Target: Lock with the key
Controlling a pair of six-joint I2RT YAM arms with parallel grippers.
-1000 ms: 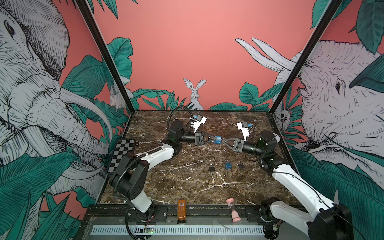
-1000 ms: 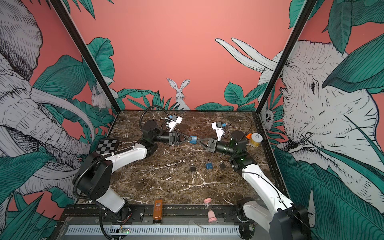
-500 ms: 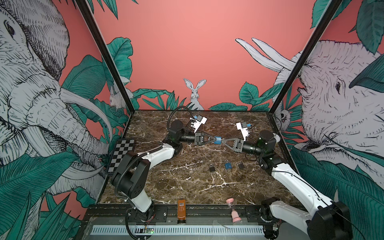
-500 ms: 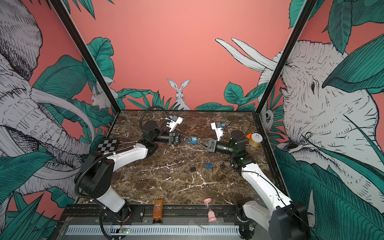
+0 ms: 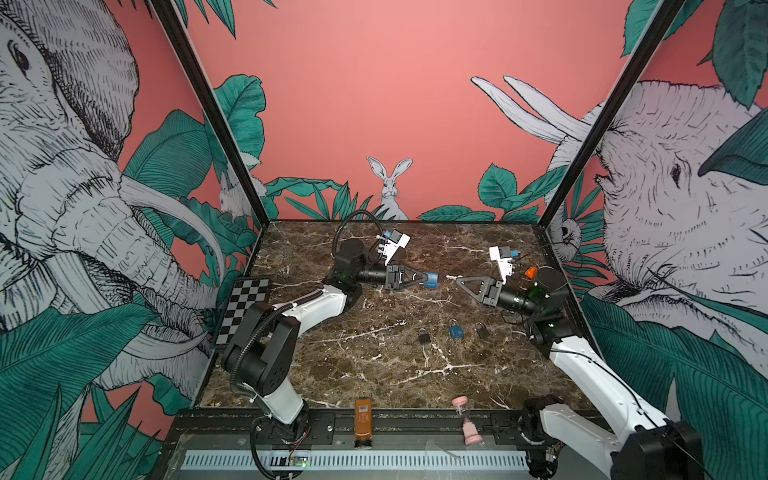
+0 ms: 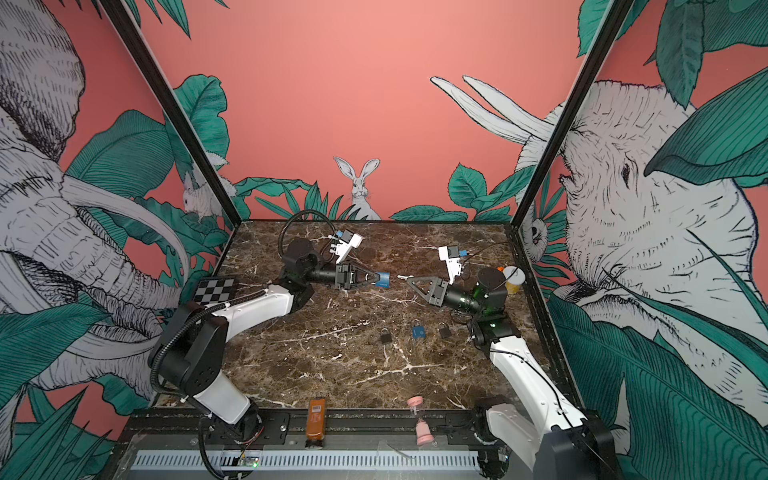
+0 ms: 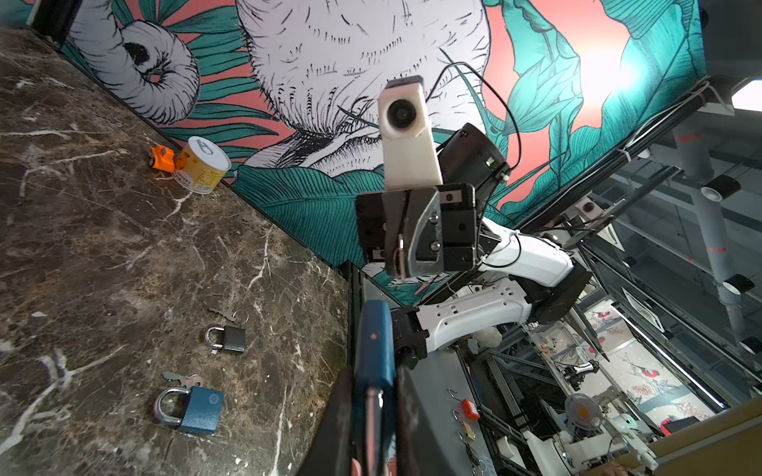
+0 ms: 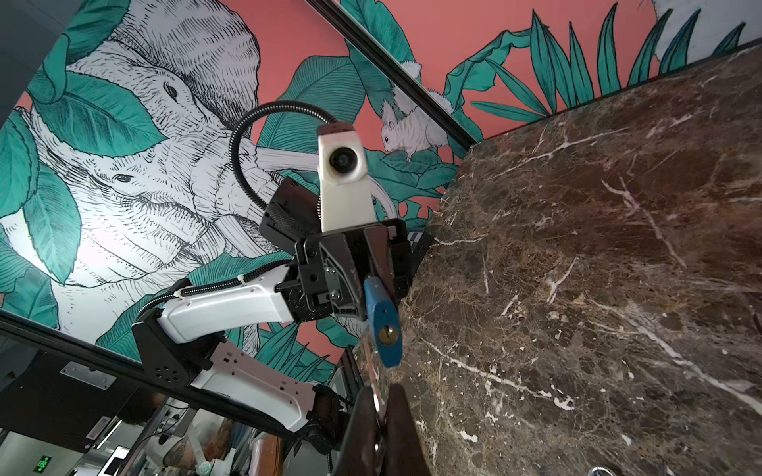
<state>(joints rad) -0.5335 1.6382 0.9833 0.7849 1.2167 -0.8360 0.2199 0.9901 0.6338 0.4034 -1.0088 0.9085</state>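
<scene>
The right gripper (image 5: 458, 278) was pinched together on the key (image 5: 451, 276), and the blade stuck straight out ahead of its fingertips. Just past the blade's tip, across a small gap, hung the blue padlock (image 8: 382, 325), off the table (image 5: 374, 374), with its brass keyhole (image 8: 387, 332) turned back toward the key. The padlock's long axis ran roughly on in line with the blade. The keyhole seemed a little off that line in the right wrist view, though by how much I could not tell. Behind the padlock, the left gripper (image 5: 424, 281) was clamped on its shackle end, facing the right one head-on. The last move was a short pull back by the right arm, drawing the key out of the padlock. Farther off to the side, three spare padlocks (image 5: 456, 331) lay untouched.
</scene>
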